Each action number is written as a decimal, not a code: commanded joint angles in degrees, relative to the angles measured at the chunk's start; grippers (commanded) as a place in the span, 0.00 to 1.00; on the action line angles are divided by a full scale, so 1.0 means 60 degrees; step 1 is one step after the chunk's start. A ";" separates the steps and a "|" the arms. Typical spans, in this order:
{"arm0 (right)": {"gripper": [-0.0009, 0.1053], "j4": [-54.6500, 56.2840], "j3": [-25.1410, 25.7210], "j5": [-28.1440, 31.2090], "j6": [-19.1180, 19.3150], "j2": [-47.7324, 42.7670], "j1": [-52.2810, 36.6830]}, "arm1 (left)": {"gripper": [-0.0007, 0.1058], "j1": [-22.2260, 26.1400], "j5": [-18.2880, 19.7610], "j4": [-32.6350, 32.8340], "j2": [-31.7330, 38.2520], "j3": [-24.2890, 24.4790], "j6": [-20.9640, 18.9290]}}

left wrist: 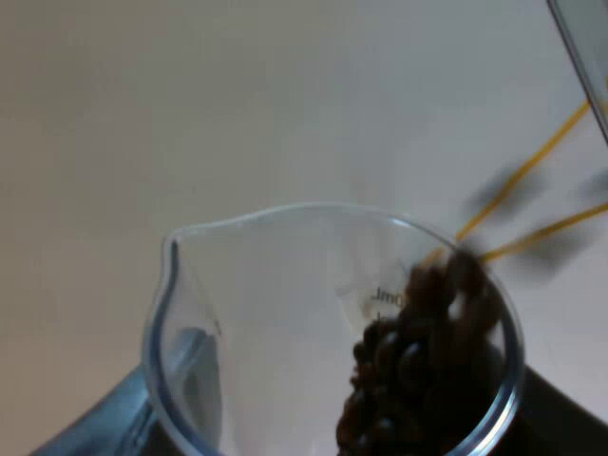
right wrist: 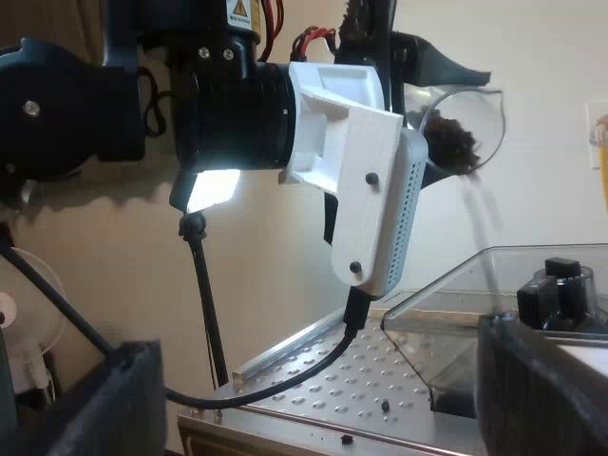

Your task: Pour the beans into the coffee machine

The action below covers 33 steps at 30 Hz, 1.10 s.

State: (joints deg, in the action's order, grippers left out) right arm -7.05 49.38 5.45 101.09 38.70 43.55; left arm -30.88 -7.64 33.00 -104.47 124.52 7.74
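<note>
A clear measuring glass (left wrist: 332, 332) with a pouring lip holds dark coffee beans (left wrist: 408, 370) piled toward its rim. My left gripper (right wrist: 432, 71) is shut on the measuring glass (right wrist: 465, 119) and holds it tipped high above the machine. A blurred stream of beans (right wrist: 484, 204) falls from it toward the clear bean hopper (right wrist: 475, 285) on the espresso machine's dimpled metal top (right wrist: 313, 375). My right gripper (right wrist: 313, 399) hovers low over that top, open, with nothing between its dark fingers (right wrist: 85, 399).
A black knob (right wrist: 560, 285) sits inside the hopper. Two stray beans (right wrist: 385, 407) lie on the machine's top. A thin black pole (right wrist: 204, 294) stands behind the machine against a plain wall, and a white round object (right wrist: 19, 313) is beside it.
</note>
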 commanded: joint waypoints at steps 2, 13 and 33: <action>0.65 -0.0067 0.0097 -0.0099 0.0024 -0.0055 0.0021 | 0.37 -0.0048 0.0256 -0.0053 0.0068 0.0080 0.0260; 0.65 -0.0067 0.0097 -0.0099 0.0024 -0.0055 0.0021 | 0.37 -0.0048 0.0473 -0.0053 0.0068 0.0080 0.1328; 0.65 -0.0067 0.0097 -0.0099 0.0024 -0.0055 0.0021 | 0.37 -0.0048 0.0900 -0.0053 0.0068 0.0080 0.2195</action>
State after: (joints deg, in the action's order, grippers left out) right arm -7.05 49.38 5.45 101.09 38.70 43.55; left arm -30.88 -2.59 33.00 -104.47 124.52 20.50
